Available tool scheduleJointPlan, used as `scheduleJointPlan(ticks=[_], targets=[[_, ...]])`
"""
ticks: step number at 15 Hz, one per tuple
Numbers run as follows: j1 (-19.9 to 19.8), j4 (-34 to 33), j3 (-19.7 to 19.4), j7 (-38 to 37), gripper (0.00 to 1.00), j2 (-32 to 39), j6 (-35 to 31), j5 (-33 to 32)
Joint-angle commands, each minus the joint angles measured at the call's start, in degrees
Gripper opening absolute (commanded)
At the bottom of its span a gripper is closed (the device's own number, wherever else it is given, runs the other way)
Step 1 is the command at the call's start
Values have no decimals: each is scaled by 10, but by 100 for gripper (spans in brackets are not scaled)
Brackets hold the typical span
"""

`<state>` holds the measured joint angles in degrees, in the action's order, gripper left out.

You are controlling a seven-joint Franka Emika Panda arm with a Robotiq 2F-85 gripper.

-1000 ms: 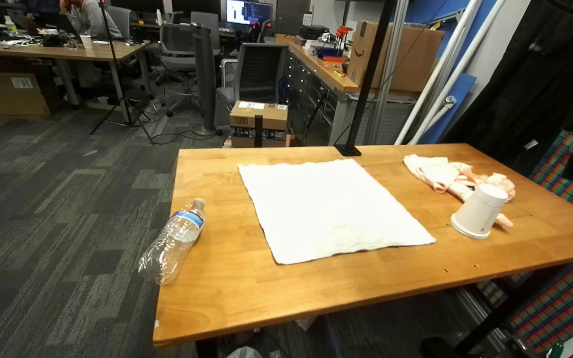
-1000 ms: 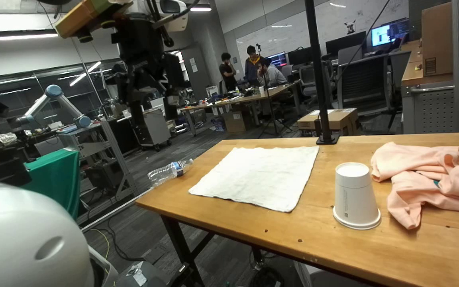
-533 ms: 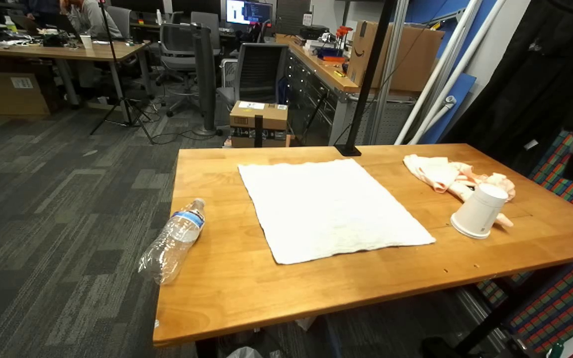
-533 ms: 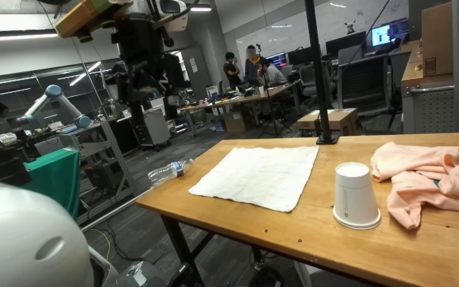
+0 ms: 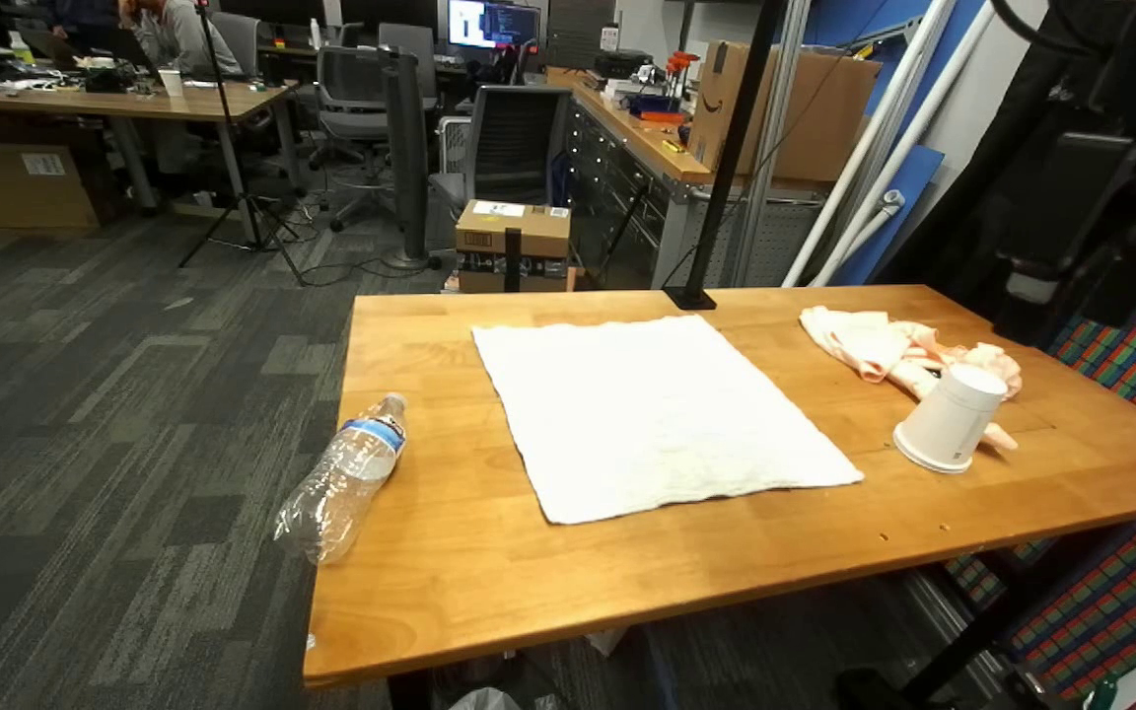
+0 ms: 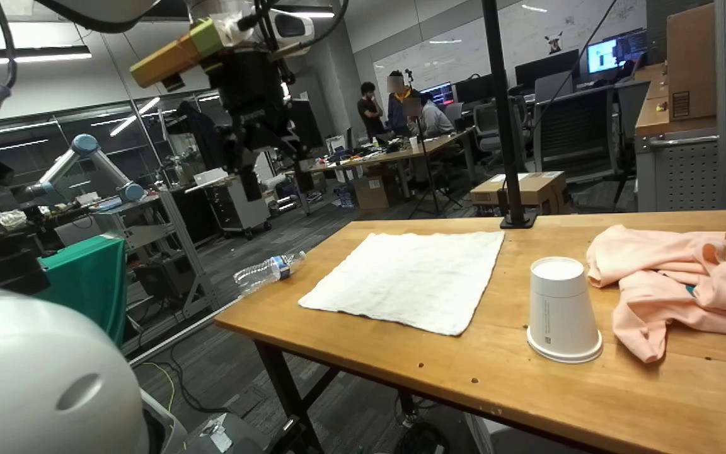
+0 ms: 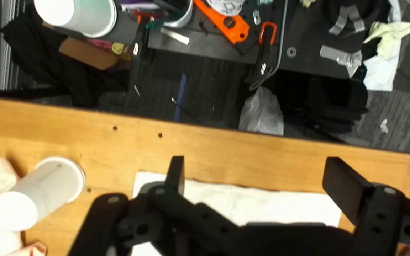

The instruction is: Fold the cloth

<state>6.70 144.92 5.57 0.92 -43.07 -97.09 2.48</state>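
Observation:
A white square cloth lies flat and spread out on the wooden table, seen in both exterior views [image 5: 657, 424] [image 6: 407, 284]. In the wrist view its near part shows [image 7: 255, 206], and the rest is hidden behind my gripper. My gripper hangs in the air, well above table height, in both exterior views [image 5: 1066, 306] [image 6: 278, 180]. In the wrist view my gripper [image 7: 256, 174] has its two black fingers wide apart, with nothing between them. It touches neither the cloth nor the table.
An upside-down white cup [image 6: 561, 309] stands beside a crumpled pink cloth [image 6: 684, 271]. A clear plastic bottle [image 5: 351, 473] lies at the opposite table edge, partly overhanging. A black post [image 6: 514, 214] rises from the table's back edge. The wooden table [image 5: 489, 592] has open edges.
My gripper has moved from the edge of the scene toward the table, clearly shifted in both exterior views. The cloth, cup and bottle have not moved.

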Motion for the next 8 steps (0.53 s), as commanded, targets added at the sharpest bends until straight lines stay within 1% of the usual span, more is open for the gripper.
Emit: scheduleJointPlan(ticks=[1,5,8], targets=[[7,18,-6,21,100,14,-118,6],[8,55,-10,48,100,36,-231,-6],[2,73,-11,76,100,64,-284,-36]])
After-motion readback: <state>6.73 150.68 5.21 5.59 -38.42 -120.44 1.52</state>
